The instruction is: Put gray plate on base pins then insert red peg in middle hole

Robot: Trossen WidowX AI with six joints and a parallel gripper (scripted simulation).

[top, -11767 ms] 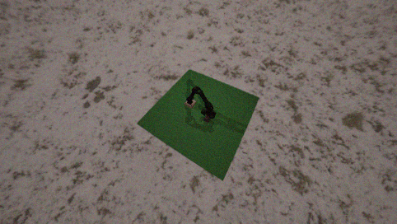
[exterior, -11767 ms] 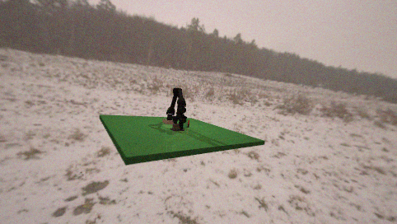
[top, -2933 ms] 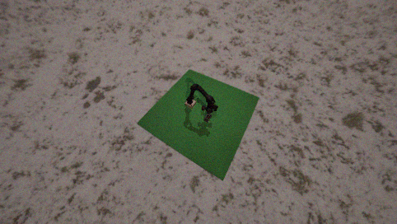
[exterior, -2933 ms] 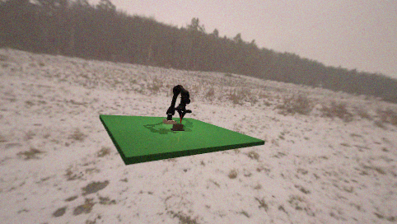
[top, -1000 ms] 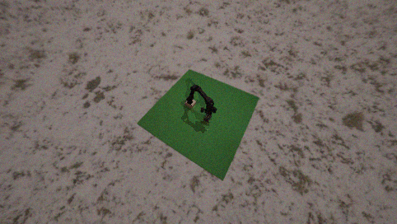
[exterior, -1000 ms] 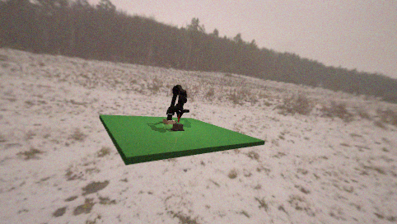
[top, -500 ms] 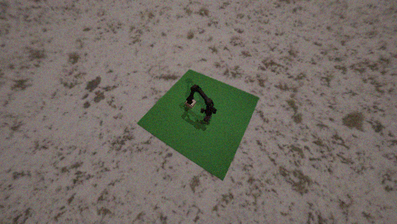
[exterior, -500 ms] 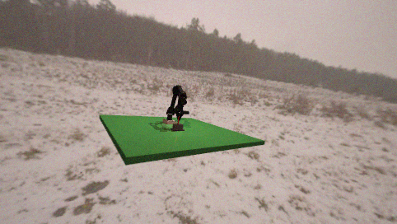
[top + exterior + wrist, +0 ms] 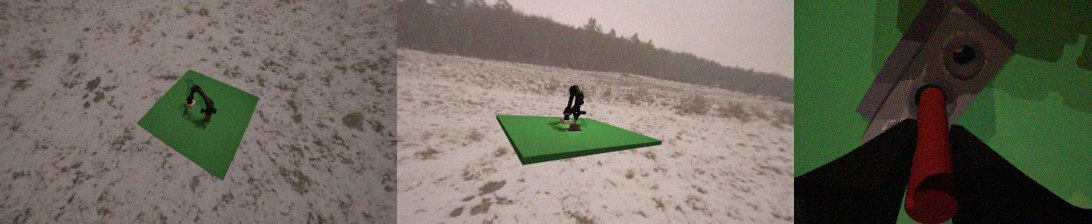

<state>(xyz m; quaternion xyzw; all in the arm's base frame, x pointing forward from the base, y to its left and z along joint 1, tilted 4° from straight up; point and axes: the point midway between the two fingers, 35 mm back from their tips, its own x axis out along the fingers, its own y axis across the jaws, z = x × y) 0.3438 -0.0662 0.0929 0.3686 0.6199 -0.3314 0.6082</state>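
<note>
Top view: you are seeing one black six-joint arm (image 9: 203,95) (image 9: 579,100), bending over a green tabletop (image 9: 222,140) (image 9: 582,144), its jaws (image 9: 189,100) (image 9: 567,117) reaching down at a dark block (image 9: 192,104) (image 9: 563,122).

Exterior view: the block is sitting beneath the jaws.

Wrist view: the jaws are closing narrowly on the red peg (image 9: 933,137), its far end meeting the gray plate's (image 9: 916,65) middle hole; insertion depth, you cannot tell.

smooth matt red peg (image 9: 933,145), smooth dull gray plate (image 9: 986,67), evenly matt green worktop (image 9: 214,144) (image 9: 574,144) (image 9: 829,65), rough patchy snowy ground (image 9: 74,173) (image 9: 603,193)
</note>
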